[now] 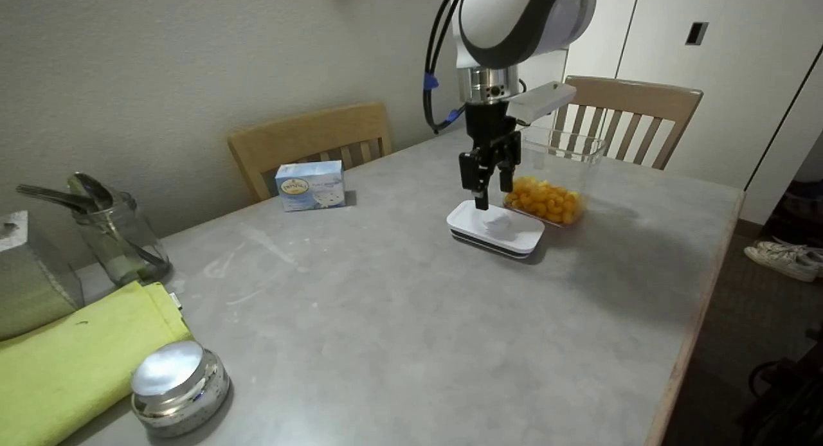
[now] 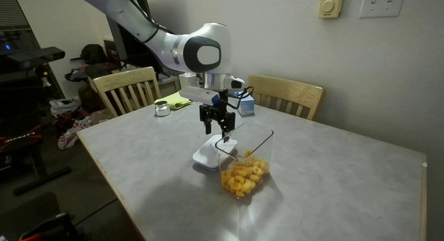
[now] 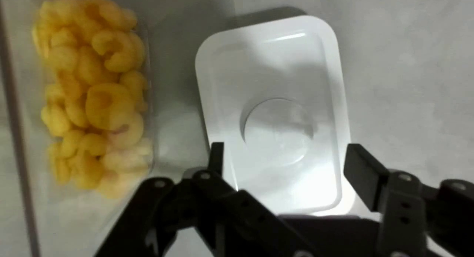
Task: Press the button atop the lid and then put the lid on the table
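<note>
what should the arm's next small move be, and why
Probably a short rise straight up with the jaws open: the white lid already rests flat on the table, beside the uncovered clear container, and the jaws hold nothing, so the placing looks done.

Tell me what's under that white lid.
The lid rests on the table; a dark band shows along its side in an exterior view. Its underside and the spot beneath are covered, so I can't see them.
</note>
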You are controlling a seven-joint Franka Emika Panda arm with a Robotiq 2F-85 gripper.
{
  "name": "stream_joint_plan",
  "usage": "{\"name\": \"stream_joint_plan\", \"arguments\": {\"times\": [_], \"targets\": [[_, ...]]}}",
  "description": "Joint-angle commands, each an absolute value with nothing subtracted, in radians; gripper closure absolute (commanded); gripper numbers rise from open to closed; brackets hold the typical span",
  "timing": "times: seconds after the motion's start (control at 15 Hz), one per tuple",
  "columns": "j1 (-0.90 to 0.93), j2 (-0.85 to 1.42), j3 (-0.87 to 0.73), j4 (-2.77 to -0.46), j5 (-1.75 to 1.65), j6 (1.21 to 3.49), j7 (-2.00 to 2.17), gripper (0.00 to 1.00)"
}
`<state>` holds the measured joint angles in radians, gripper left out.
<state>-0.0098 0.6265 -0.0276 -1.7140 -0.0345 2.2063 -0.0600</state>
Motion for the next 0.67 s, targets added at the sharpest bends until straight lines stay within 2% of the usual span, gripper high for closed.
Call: {"name": "stream_joint_plan", "arguments": {"times": [0.0, 0.6], "targets": [[-0.041, 0.540, -0.015, -1.745, -0.019, 2.204, -0.094, 0.00], [-0.034, 0.382, -0.032, -1.699, -0.028, 2.078, -0.027, 0.00]]}}
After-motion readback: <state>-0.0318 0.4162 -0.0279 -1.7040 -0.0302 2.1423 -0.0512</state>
